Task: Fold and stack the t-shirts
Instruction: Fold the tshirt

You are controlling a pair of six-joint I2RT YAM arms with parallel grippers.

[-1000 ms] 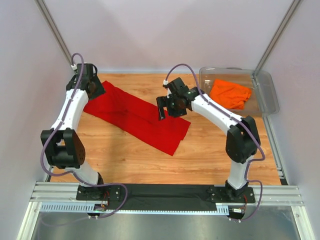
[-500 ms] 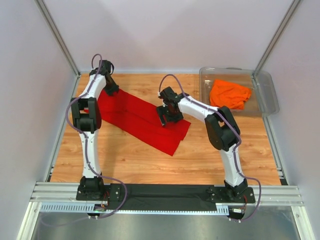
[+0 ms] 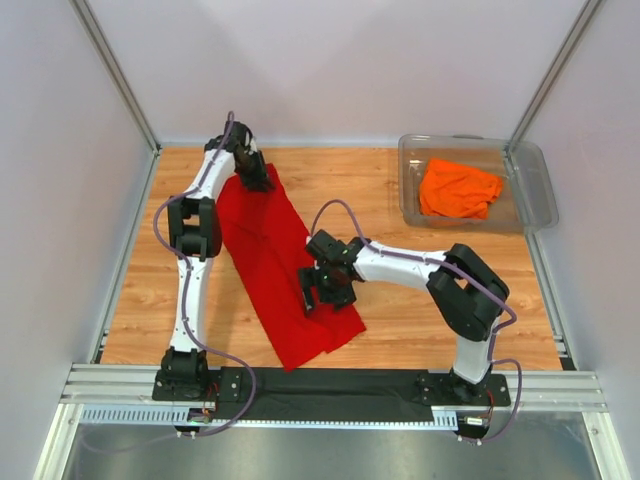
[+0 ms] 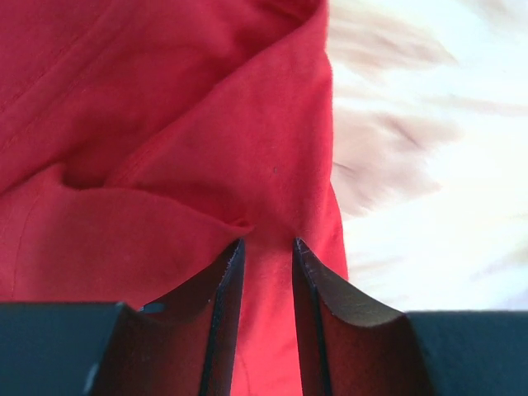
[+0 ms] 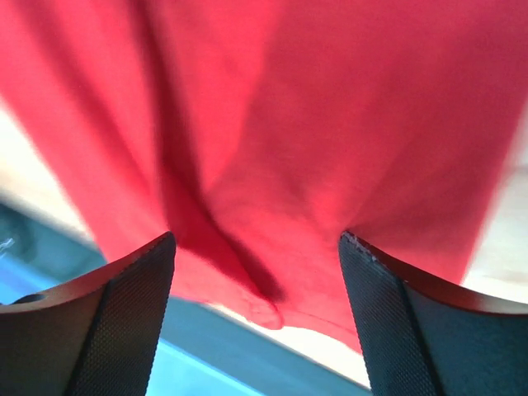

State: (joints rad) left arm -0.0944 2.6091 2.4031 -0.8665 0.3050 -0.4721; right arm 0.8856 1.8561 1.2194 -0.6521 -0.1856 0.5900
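The red t-shirt (image 3: 272, 262) lies folded into a long strip, running from the far left toward the table's near edge. My left gripper (image 3: 252, 178) is at its far end. In the left wrist view the gripper (image 4: 268, 242) is pinched narrowly on a fold of red cloth (image 4: 206, 124). My right gripper (image 3: 312, 292) sits low on the strip's right side. Its jaws (image 5: 257, 235) stand wide apart with their tips against the red cloth (image 5: 330, 107), which bunches between them. The orange t-shirt (image 3: 460, 188) lies crumpled in the bin.
The clear plastic bin (image 3: 540, 195) stands at the far right corner. A black strip (image 3: 330, 385) and metal rails run along the near edge, close to the red strip's lower end. Walls and frame posts enclose the wooden table (image 3: 430, 330).
The red strip has swung from a left-to-right diagonal to nearly lengthwise, its lower end now near the front edge. The left gripper moved right along the back; the right gripper moved toward the front.
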